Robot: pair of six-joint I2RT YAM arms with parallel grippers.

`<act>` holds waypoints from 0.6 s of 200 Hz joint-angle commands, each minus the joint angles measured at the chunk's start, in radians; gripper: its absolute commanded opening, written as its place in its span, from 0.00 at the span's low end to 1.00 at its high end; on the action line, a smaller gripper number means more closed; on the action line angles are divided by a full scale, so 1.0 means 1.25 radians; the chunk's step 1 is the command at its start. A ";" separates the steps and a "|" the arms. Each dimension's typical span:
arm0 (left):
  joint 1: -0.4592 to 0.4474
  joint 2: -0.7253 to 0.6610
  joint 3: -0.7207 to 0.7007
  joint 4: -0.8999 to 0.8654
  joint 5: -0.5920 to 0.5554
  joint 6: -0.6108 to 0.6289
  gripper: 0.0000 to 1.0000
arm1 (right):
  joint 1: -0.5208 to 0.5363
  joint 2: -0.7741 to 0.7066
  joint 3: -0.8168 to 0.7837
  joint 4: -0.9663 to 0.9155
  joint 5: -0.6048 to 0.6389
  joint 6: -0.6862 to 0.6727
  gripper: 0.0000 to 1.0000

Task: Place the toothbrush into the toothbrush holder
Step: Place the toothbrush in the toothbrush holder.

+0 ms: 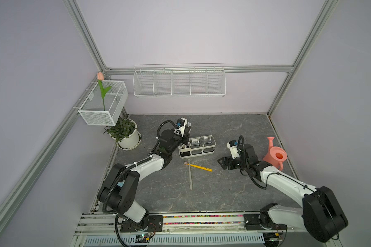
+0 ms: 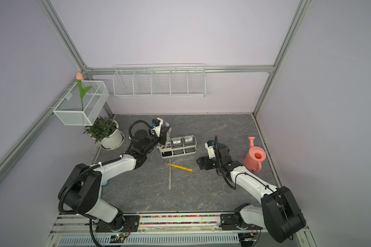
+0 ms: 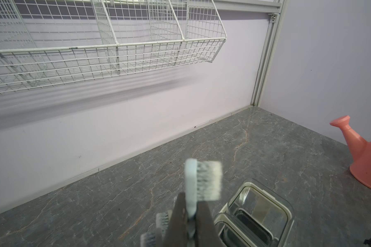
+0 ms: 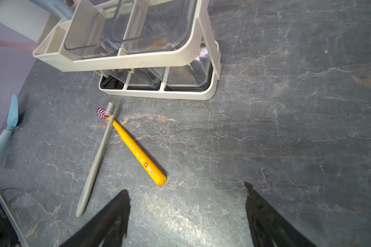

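worktop [image 4: 287, 128]: grey veined stone-look, matt. toothbrush holder [image 4: 137, 61]: cream matt plastic, clear glossy cups [image 4: 165, 27]. yellow toothbrush [image 4: 138, 152]: glossy plastic. wall basket [image 3: 137, 57]: white coated wire.

Soft, even light with faint shadows; the near toothbrush [image 3: 202, 181] is blurred (wrist views bow at edges).

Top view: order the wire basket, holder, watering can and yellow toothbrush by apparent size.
1. Wire basket
2. Holder and watering can, about alike
3. Yellow toothbrush
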 commanded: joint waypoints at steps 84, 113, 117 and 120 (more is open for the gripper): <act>-0.004 0.050 -0.031 0.068 -0.017 0.010 0.00 | -0.005 0.016 0.027 -0.007 0.007 -0.005 0.86; -0.004 0.060 -0.036 0.076 -0.020 0.010 0.00 | -0.005 0.019 0.030 -0.008 0.007 -0.004 0.86; -0.004 0.062 -0.037 0.078 -0.020 0.009 0.00 | -0.004 0.020 0.031 -0.008 0.007 -0.005 0.86; -0.004 0.063 -0.037 0.080 -0.020 0.008 0.00 | -0.004 0.021 0.031 -0.009 0.008 -0.004 0.86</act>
